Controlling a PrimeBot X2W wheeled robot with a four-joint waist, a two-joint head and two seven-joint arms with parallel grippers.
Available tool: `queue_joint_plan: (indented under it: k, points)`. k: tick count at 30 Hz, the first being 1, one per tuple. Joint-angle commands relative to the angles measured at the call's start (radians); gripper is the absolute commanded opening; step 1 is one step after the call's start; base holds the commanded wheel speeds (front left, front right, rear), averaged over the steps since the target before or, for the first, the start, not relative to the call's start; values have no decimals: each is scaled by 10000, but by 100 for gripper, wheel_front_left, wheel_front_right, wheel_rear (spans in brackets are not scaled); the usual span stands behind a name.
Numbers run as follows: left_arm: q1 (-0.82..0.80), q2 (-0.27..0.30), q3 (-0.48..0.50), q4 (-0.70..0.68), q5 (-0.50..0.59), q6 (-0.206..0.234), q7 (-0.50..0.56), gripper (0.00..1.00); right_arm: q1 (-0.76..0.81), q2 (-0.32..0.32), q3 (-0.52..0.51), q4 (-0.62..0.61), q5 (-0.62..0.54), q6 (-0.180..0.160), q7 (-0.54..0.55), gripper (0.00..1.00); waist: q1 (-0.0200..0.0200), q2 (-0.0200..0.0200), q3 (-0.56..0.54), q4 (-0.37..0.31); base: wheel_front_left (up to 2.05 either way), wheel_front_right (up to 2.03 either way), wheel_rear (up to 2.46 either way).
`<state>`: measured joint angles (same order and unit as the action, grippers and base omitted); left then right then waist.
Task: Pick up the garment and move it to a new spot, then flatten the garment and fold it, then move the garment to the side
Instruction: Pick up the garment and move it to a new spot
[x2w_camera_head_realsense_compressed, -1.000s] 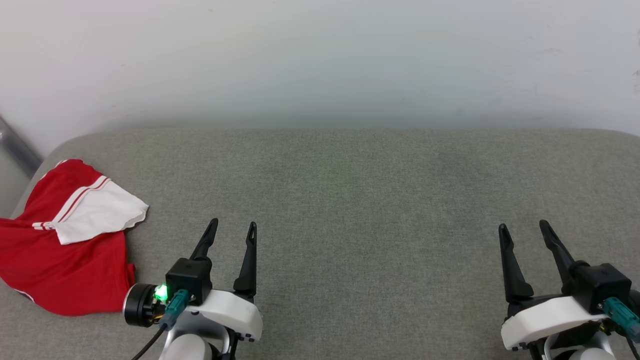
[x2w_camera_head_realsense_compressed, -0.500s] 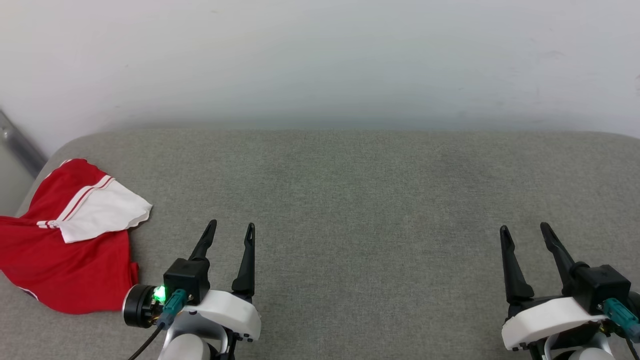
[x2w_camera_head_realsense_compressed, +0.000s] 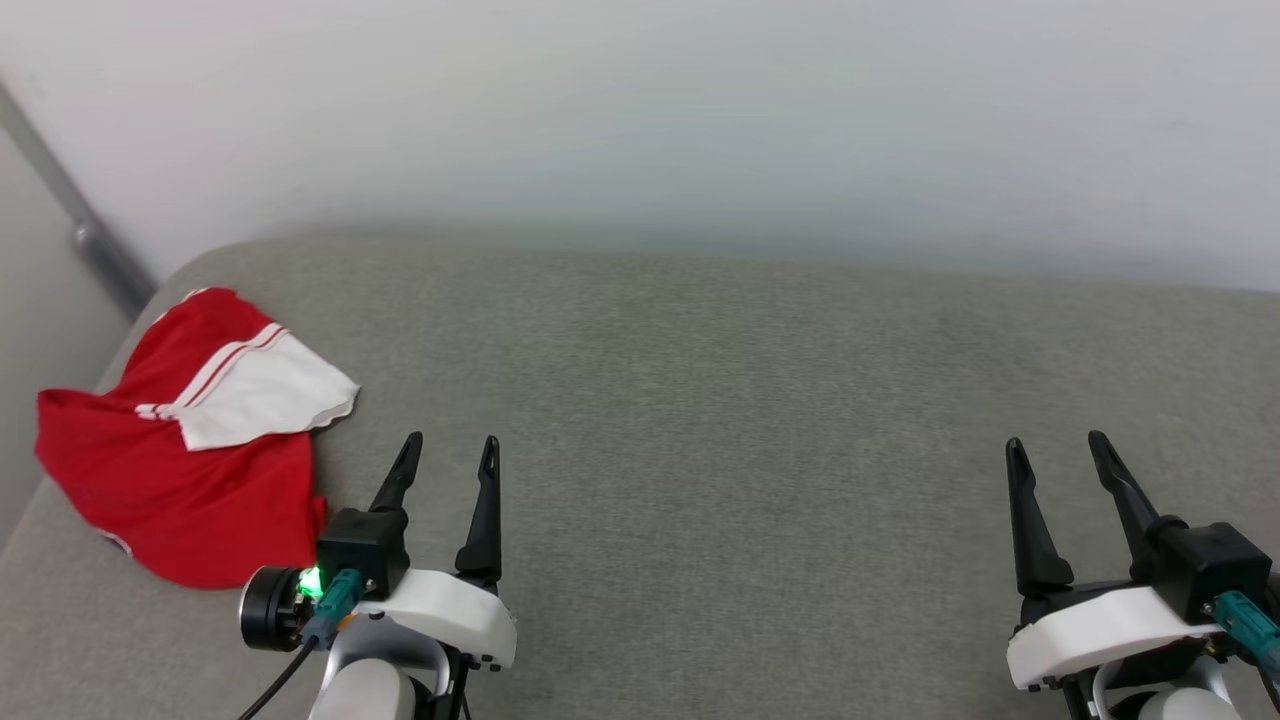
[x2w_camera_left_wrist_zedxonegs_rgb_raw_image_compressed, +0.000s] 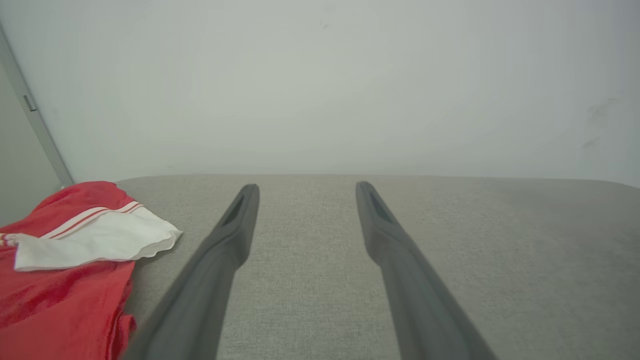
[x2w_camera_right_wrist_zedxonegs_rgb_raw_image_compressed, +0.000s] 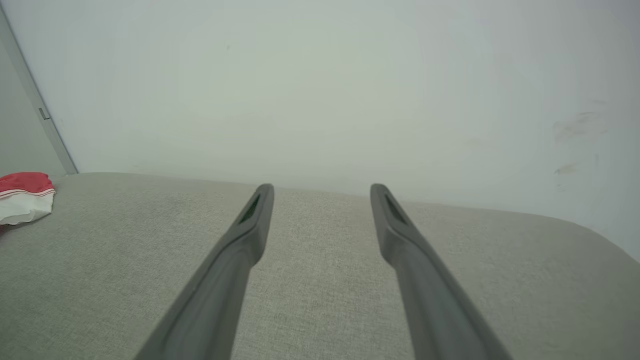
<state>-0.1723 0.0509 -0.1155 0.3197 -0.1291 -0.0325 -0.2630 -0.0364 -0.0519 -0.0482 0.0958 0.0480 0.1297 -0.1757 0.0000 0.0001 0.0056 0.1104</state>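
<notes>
The head view is shifted leftward against earlier frames; camera motion is judged, nothing displaced. The grey upholstered surface (x2w_camera_head_realsense_compressed: 760, 400) is left bare across middle and right, room for flattening. The red jersey (x2w_camera_head_realsense_compressed: 190, 490) is crumpled at the rounded left end, near the edge. The left gripper (x2w_camera_head_realsense_compressed: 450, 440), just beside it, and the right gripper (x2w_camera_head_realsense_compressed: 1058, 438) are spread wide, empty.

Red-and-white garment (x2w_camera_head_realsense_compressed: 190, 450) lies crumpled at left.

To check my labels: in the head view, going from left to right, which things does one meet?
The garment, then the left gripper, then the right gripper.
</notes>
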Motion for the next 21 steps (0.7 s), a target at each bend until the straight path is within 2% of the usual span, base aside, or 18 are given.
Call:
queue_joint_plan:
  k: [1, 16, 21]
  points:
    - [-120, -3, 60, -14, -71, 80, -27, 100, -16, 23, 33, -101, -21, 18, 38, 100, 0, -1, 52, 367, 0, 0, 0]
    - [-128, -11, 605, -314, -165, 389, -26, 100, -264, 17, 303, -722, -124, 9, 439, 100, 0, -1, 463, 2761, 0, 0, 0]
    - [-81, -8, 738, -458, -87, 399, -27, 100, -351, 17, 453, -857, -203, 9, 587, 100, 0, -1, 544, 3293, 0, 0, 0]
